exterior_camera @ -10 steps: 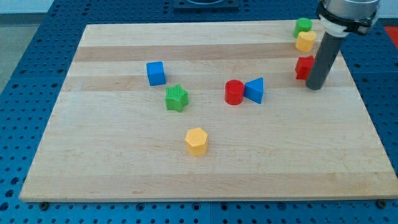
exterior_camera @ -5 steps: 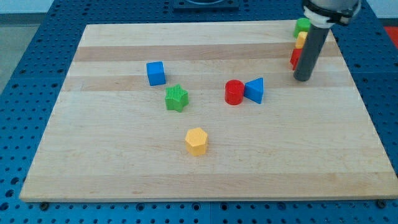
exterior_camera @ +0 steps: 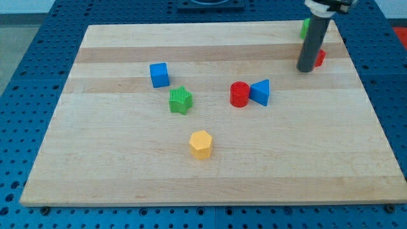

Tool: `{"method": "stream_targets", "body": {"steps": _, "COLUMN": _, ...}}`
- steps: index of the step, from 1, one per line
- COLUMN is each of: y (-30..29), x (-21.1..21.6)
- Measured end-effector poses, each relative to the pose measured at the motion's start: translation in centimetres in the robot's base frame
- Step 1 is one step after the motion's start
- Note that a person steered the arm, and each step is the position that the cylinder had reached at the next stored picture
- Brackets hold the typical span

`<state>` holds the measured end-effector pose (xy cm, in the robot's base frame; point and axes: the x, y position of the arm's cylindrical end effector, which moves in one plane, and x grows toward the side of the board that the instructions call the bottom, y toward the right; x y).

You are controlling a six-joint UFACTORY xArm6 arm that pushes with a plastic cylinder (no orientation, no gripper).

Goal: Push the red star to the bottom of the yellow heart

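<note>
My tip [exterior_camera: 306,69] rests on the board near its top right corner. The rod stands in front of the red star [exterior_camera: 319,58], so only a sliver of red shows at the rod's right side, touching it. The yellow heart is hidden behind the rod. A green block [exterior_camera: 305,27] peeks out at the rod's left, near the board's top edge; its shape cannot be made out.
A red cylinder [exterior_camera: 239,94] and a blue triangle [exterior_camera: 260,92] touch each other mid-board. A blue cube [exterior_camera: 159,74], a green star [exterior_camera: 180,100] and a yellow hexagon [exterior_camera: 200,144] lie further left. The board's right edge [exterior_camera: 365,95] is close to the tip.
The rod has moved up and to the left, from the right of the red star to in front of it. It now covers the yellow heart and most of the red star.
</note>
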<state>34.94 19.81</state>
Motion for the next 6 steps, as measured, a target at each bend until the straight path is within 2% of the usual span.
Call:
{"method": "stream_targets", "body": {"steps": 3, "y": 2.4, "x": 0.5}}
{"method": "stream_targets", "body": {"steps": 4, "y": 2.5, "x": 2.2}}
{"method": "stream_targets", "body": {"steps": 5, "y": 4.2, "x": 1.9}}
{"method": "stream_targets", "body": {"steps": 6, "y": 5.7, "x": -0.5}}
